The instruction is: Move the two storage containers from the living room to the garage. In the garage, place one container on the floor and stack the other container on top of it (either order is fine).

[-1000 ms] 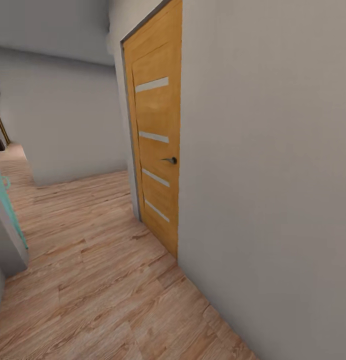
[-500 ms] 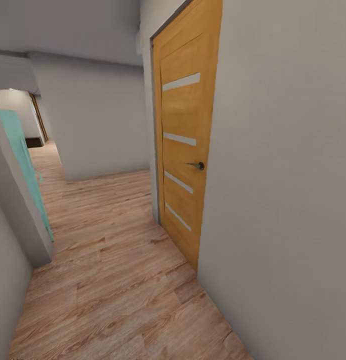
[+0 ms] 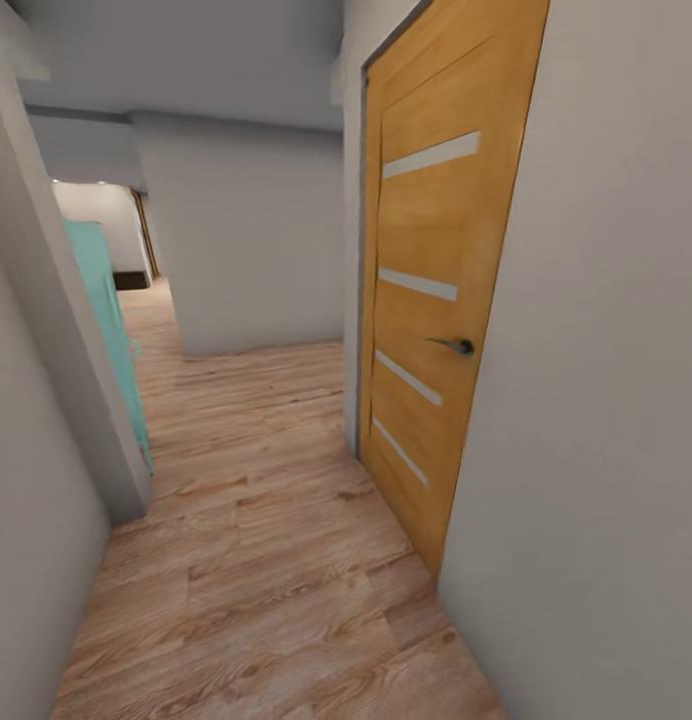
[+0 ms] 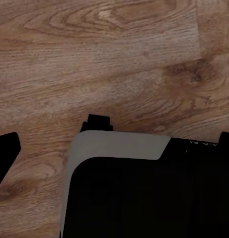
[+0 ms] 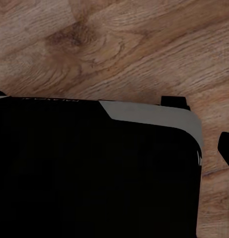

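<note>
Head view: narrow corridor, light wood plank floor [image 3: 256,560]. Closed honey-coloured wooden door with pale horizontal strips [image 3: 436,300] and dark lever handle [image 3: 456,346] set in grey-white wall on the right [image 3: 606,400]. Grey wall close on the left [image 3: 26,480], teal panel [image 3: 106,320] just past its corner. Grey wall block ahead [image 3: 246,240], passage running on to its left toward a brighter room. No red-orange storage bins anywhere here; whereabouts can't be told.

Left wrist view: looking down at brown wood planks [image 4: 94,59], dark robot body with pale grey curved trim [image 4: 119,148] across the lower part. Left hand's spread can't be told.

Right wrist view: same wood planks [image 5: 134,49], black body with grey trim [image 5: 159,116]. Right hand's spread can't be told either; nothing seen held.

Judgement on bins: thin plain walls, open top, likely light and a bit flexy. Best gripped on opposite rims, one hand each side, kept level.

In the way: tight walls both sides, left corner and teal panel, protruding door handle. Closed door blocks that route.
</note>
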{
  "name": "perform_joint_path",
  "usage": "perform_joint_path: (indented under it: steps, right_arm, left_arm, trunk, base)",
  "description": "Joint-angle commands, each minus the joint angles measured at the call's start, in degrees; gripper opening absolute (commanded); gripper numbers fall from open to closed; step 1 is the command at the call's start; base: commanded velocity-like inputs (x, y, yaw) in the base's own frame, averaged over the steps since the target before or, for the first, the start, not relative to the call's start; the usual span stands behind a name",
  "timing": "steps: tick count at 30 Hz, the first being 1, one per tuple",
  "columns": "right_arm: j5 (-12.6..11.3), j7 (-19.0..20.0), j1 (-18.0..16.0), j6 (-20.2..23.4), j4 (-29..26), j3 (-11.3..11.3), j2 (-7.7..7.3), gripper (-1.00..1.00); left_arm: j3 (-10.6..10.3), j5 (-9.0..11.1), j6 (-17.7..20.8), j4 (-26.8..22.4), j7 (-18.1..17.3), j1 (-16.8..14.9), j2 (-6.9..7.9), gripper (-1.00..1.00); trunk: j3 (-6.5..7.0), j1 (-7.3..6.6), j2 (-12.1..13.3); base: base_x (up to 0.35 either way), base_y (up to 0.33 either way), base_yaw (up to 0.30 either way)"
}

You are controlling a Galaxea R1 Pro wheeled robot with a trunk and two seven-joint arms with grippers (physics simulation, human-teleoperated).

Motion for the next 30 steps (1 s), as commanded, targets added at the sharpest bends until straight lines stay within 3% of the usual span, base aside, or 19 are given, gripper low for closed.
perform_joint_path:
  steps: [1,30]
  right_arm:
    - [0.04,0.27,-0.04,-0.16,0.03,-0.27,-0.02,1.00]
    - [0.04,0.31,0.00,-0.16,0.03,-0.27,0.00,1.00]
  left_arm:
    - [0.43,-0.28,-0.17,0.08,-0.21,-0.06,0.01,1.00]
    - [0.43,-0.28,-0.17,0.07,-0.21,-0.06,0.01,1.00]
  trunk:
    - [-0.06,0.03,-0.03]
    - [-0.06,0.03,-0.03]
  base:
    - [0.317,0.000,0.286]
    - [0.316,0.000,0.286]
